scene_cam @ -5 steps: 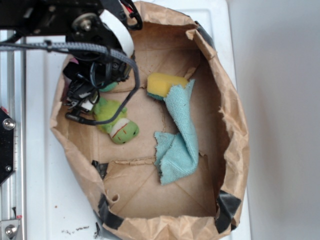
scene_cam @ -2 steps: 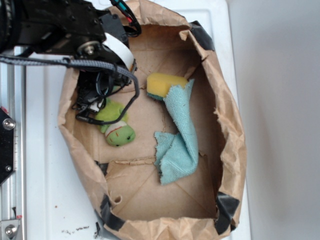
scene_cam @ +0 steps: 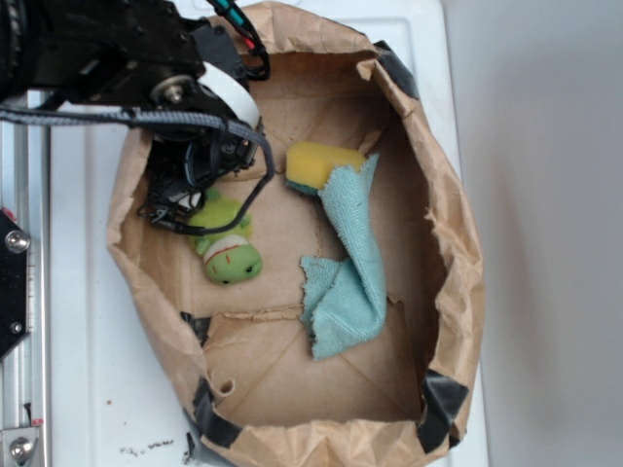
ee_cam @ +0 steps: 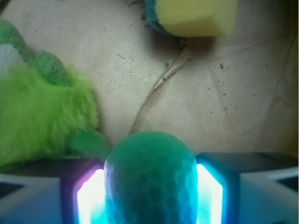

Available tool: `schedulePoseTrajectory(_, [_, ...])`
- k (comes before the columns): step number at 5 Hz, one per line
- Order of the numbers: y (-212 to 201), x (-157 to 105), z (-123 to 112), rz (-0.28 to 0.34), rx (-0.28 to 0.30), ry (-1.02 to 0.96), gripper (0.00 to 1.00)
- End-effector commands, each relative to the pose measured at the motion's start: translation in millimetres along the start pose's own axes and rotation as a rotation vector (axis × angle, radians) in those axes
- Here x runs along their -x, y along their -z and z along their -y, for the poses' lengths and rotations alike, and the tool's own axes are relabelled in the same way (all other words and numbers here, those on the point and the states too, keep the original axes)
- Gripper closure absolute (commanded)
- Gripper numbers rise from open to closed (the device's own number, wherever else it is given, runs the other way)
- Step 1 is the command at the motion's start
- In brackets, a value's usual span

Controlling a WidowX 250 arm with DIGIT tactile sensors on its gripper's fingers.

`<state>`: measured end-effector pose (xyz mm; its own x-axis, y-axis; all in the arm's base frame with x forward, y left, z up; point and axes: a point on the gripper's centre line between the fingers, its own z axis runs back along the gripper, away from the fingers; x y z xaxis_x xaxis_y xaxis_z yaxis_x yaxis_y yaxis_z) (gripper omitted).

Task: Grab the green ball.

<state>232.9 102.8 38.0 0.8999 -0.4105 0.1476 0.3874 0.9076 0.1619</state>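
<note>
The ball (ee_cam: 150, 179) sits clamped between the two glowing pads (ee_cam: 91, 196) of the gripper (ee_cam: 149, 198) — the jaws are closed against its sides, each pad touching it. It is round and teal-green, with a dimpled, knit-like surface, and fills the gap between the pads in the wrist view. In the exterior view the ball is hidden under the gripper (scene_cam: 185, 190), which hangs over the upper left part of the bag (scene_cam: 458, 292). Just to one side lies the plush toy (ee_cam: 44, 112) — lime-green and fuzzy, close to the ball, though contact is unclear. Farther off on the brown paper floor lies the sponge (scene_cam: 321, 167), with the blue cloth (scene_cam: 346, 263) draped against it.
</note>
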Motion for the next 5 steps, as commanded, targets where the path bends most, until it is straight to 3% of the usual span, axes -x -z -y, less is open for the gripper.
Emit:
schedulePoseTrajectory(1, [-63.0, -27.8, -19.4, 0.101, 0.023, -0.105, 1.00])
schedulePoseTrajectory(2, [-92.4, -42.0, -14.9, 0.189, 0.074, -0.167, 1.00])
schedulePoseTrajectory(3, [-118.1, -51.6, -5.7, 0.206, 0.095, -0.232, 1.00])
schedulePoseTrajectory(5, [-135.0, -78.7, 14.7, 0.273, 0.049, -0.395, 1.00])
